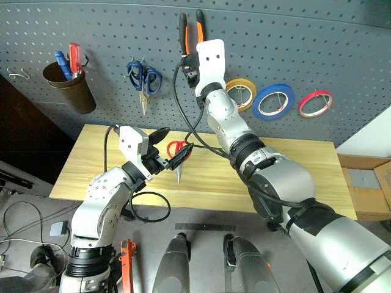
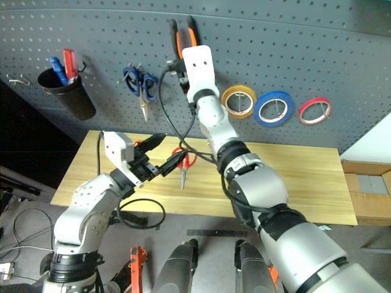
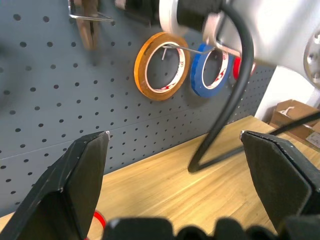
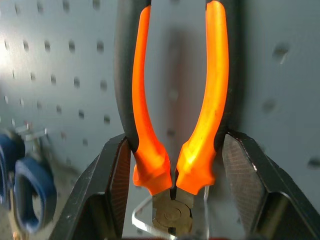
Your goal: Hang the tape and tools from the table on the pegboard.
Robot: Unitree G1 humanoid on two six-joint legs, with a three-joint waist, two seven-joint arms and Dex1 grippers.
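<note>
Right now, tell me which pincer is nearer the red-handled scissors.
Left. The left pincer hovers open right beside the red-handled scissors on the table; the right pincer holds pliers up at the pegboard.

blue-handled scissors point(image 1: 143, 78) | yellow roll point(image 1: 241, 93) | red roll point(image 1: 315, 103) | cup point(image 1: 69, 89)

The red-handled scissors point(image 1: 178, 154) near the table's point(image 1: 293, 177) rear edge are partly covered by the left gripper point(image 1: 168, 146). Pliers point(image 4: 174, 115) handle tops are cropped.

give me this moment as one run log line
right gripper: shut on pliers, handles up at pegboard | left gripper: open above red scissors on table | blue tape: hung
</note>
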